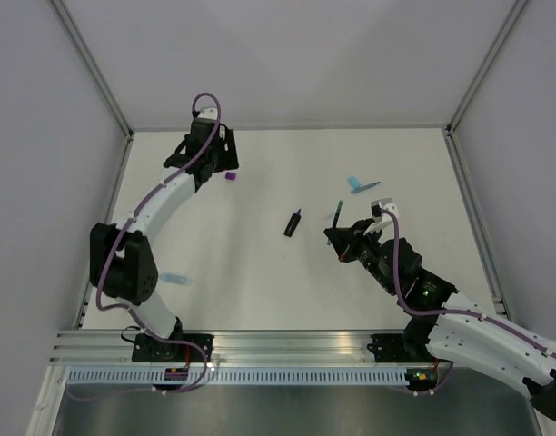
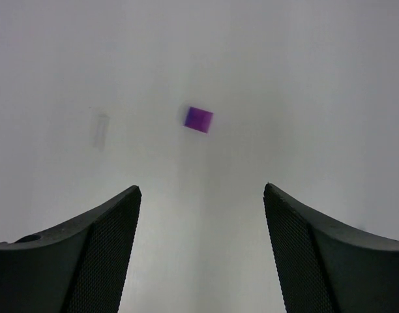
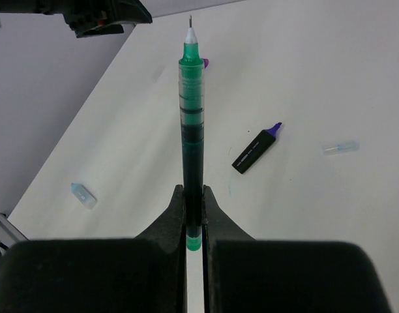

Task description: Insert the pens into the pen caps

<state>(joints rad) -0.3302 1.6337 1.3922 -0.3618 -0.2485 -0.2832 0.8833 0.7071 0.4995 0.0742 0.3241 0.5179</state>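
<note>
My right gripper (image 1: 344, 238) (image 3: 194, 193) is shut on a thin dark green pen (image 3: 191, 130) (image 1: 336, 216) and holds it above the table, bare tip pointing away. A stubby black marker with a purple end (image 1: 294, 222) (image 3: 256, 149) lies mid-table. A purple cap (image 1: 231, 176) (image 2: 199, 119) lies at the far left, just ahead of my left gripper (image 1: 210, 153) (image 2: 203, 190), which is open and empty. A chunky light-blue cap (image 1: 353, 183) (image 3: 83, 195) and a thin blue pen (image 1: 369, 188) lie at the far right. A pale light-blue cap (image 1: 175, 278) (image 3: 340, 147) lies near left.
The white table (image 1: 260, 291) is walled by pale panels at the back and both sides. An aluminium rail (image 1: 287, 345) with both arm bases runs along the near edge. The left arm's elbow (image 1: 124, 263) stands over the near-left part of the table.
</note>
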